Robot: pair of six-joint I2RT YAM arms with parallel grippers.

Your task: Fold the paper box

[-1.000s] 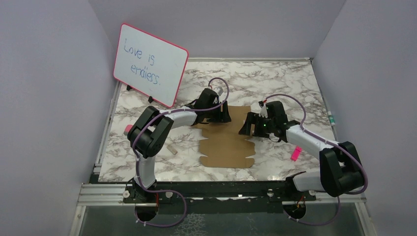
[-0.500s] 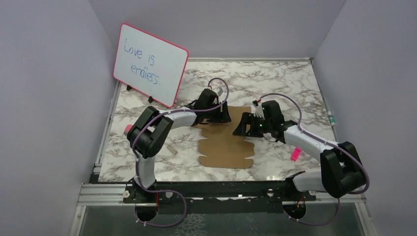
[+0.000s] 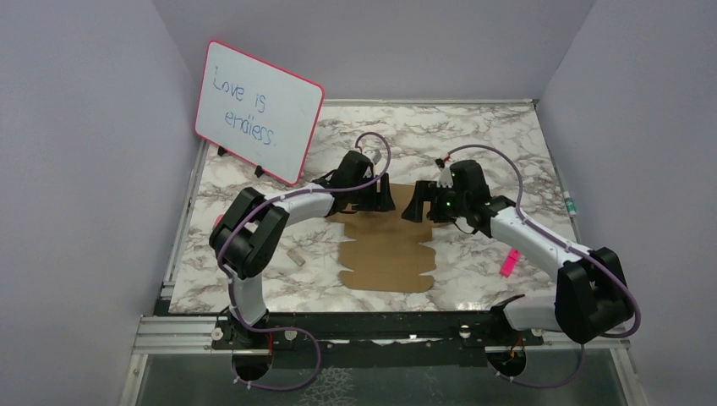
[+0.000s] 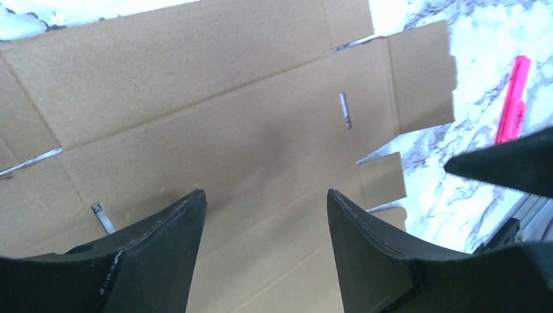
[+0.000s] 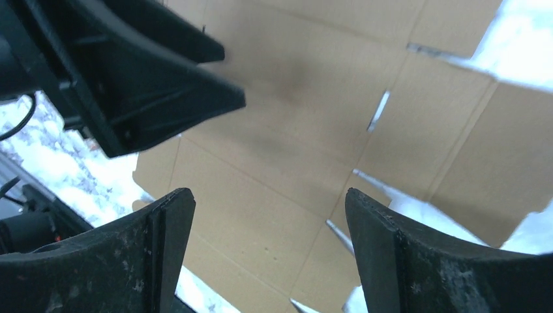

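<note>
The paper box point(image 3: 389, 254) is a flat brown die-cut cardboard sheet lying on the marble table point(image 3: 473, 144), with flaps and notches along its sides. My left gripper point(image 3: 385, 200) hovers over the sheet's far left part, open, with bare cardboard point(image 4: 248, 117) between its fingers point(image 4: 264, 195). Facing it over the far right part is my right gripper point(image 3: 420, 207), also open and empty point(image 5: 269, 195) above the cardboard point(image 5: 293, 150). The two grippers stand close together; the left one point(image 5: 150, 65) fills the upper left of the right wrist view.
A pink-framed whiteboard point(image 3: 258, 110) leans at the back left. A pink marker point(image 3: 507, 264) lies to the right of the sheet, also visible as a pink marker point(image 4: 514, 107) in the left wrist view. A small tan piece point(image 3: 295, 258) lies to the left of the sheet.
My right gripper has risen and moved slightly farther back over the sheet's far end. The left gripper has barely moved. The sheet lies as before.
</note>
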